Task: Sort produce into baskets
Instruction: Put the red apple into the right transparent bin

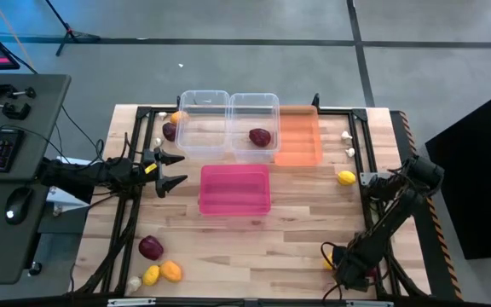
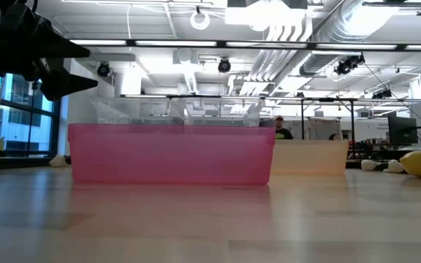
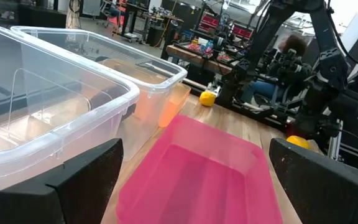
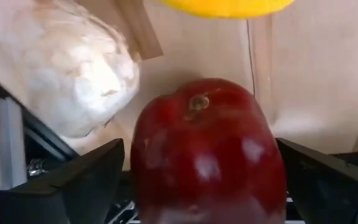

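The left arm is stretched level from nine o'clock, its left claw (image 1: pixel 180 170) spread wide and empty beside the pink basket (image 1: pixel 234 189) at the surface (image 1: pixel 297 230) centre. The right arm is folded down at five o'clock, the right claw (image 4: pixel 201 177) held wide apart around a dark red onion (image 4: pixel 207 155), with a garlic bulb (image 4: pixel 73 74) beside it.

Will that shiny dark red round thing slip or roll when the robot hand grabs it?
The red onion looks glossy and smooth, so it may slip. It's round, so a nudge would probably roll it. The right hand stands open around it, not yet gripping.
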Available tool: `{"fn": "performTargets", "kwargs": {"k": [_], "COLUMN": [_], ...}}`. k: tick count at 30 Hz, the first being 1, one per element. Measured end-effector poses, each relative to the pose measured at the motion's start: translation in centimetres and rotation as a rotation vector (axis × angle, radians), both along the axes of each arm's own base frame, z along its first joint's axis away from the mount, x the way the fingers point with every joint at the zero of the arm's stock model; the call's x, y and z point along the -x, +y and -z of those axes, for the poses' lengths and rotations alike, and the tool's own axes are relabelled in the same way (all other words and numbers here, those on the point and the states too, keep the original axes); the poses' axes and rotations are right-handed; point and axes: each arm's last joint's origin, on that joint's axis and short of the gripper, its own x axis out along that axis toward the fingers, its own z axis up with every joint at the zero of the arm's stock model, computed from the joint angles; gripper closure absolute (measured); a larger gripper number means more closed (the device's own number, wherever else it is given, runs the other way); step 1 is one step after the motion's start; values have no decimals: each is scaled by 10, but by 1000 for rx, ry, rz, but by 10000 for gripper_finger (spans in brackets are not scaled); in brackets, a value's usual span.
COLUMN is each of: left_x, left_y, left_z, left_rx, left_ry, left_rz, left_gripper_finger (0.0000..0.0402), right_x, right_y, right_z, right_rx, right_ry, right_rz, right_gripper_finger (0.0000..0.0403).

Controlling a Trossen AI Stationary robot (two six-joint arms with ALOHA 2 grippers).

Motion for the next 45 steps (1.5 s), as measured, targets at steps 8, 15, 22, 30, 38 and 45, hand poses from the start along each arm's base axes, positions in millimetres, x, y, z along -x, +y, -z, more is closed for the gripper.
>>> {"fn": "performTargets", "kwargs": {"k": [8,15,22,30,38,45], "left_x": [0,0,0,0,0,0], "left_y": [0,0,0,0,0,0], "left_z": [0,0,0,0,0,0], "left_rx": [0,0,0,0,0,0], "left_ry": [0,0,0,0,0,0], "left_rz": [0,0,0,0,0,0], "left_gripper_finger": [11,11,11,11,11,11], "right_x": [3,-1,-35,-110,-169,-172], "right_y": [-5,-38,-120,-211,-299,-342], "right_z": [-12,-68,-142,-179,-163,-147], "right_rx": [-6,-41,81,371,601,562], "right_ry": [-8,-202,-724,-1336,-1543,-1509], "right_rz": [-6,81,350,404,491,897], "right_gripper_finger": [136,147,146,96,101,100]}}
